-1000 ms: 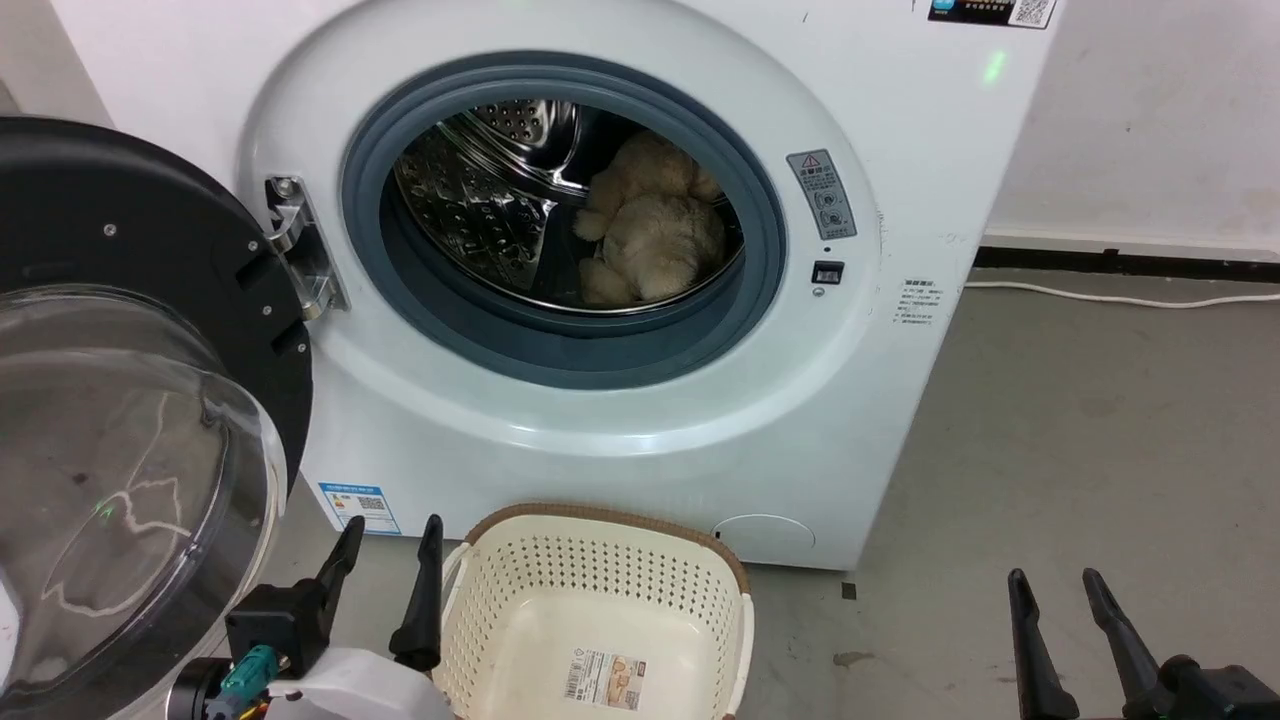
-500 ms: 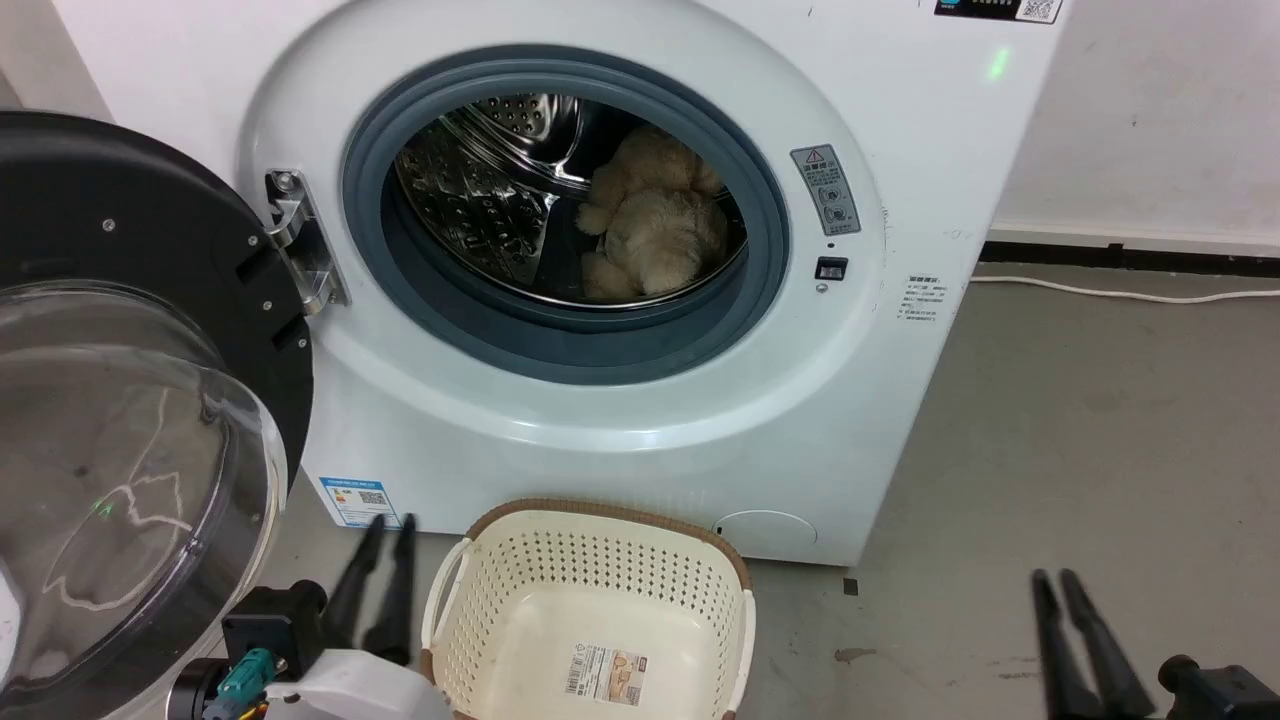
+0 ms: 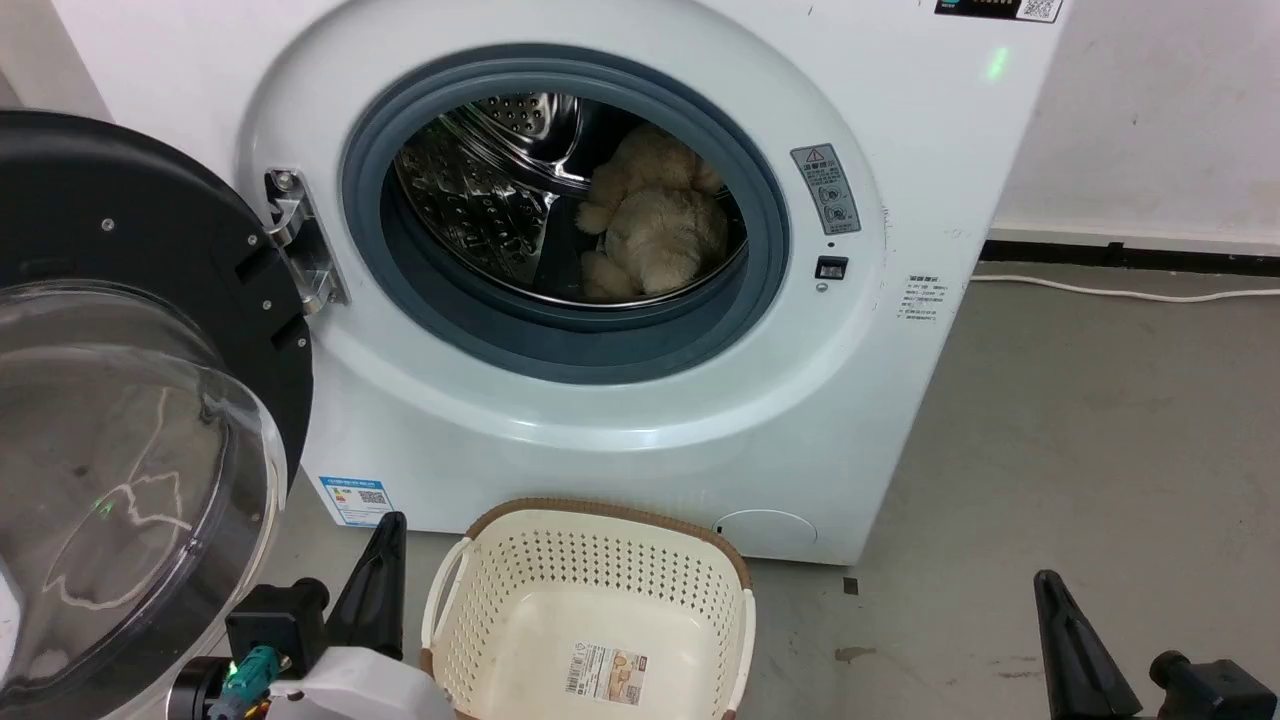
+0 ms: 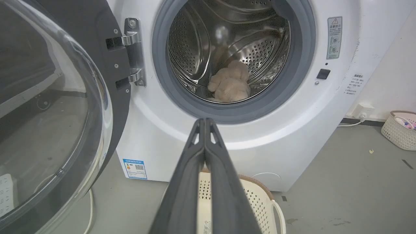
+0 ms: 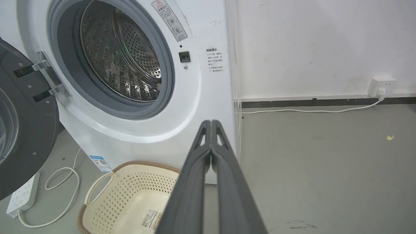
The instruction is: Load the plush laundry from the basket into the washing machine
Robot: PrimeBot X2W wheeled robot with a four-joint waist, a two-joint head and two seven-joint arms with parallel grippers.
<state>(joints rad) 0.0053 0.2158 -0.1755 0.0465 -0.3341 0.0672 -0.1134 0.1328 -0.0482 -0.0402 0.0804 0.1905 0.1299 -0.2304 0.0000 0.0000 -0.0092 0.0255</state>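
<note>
**Change noted:** both claws have closed within the last second. The left claw [image 3: 388, 535], low beside the basket [image 3: 600, 515], had its fingers spread. They now meet tip to tip on nothing, and the left wrist view confirms it. The right claw [image 3: 1052, 595], low over the floor at the right, has done the same, and its wrist view shows the fingers pressed together and empty. A slight shift of the whole scene over the same interval is put down to head camera movement, not to the things themselves.

**Unchanged:** the plush [image 3: 655, 235] lies inside the drum [image 3: 470, 210] of the washer [image 3: 620, 430], toward the right and rear, behind the grey gasket. The basket stands on the floor just before the washer, bare but for its label. The door [image 3: 130, 420] hangs wide open at the left.

**Assessment:** loading appears complete. Two empty claws closing well back from the opening reads as a return to rest. Nothing remains in the basket to transfer.
</note>
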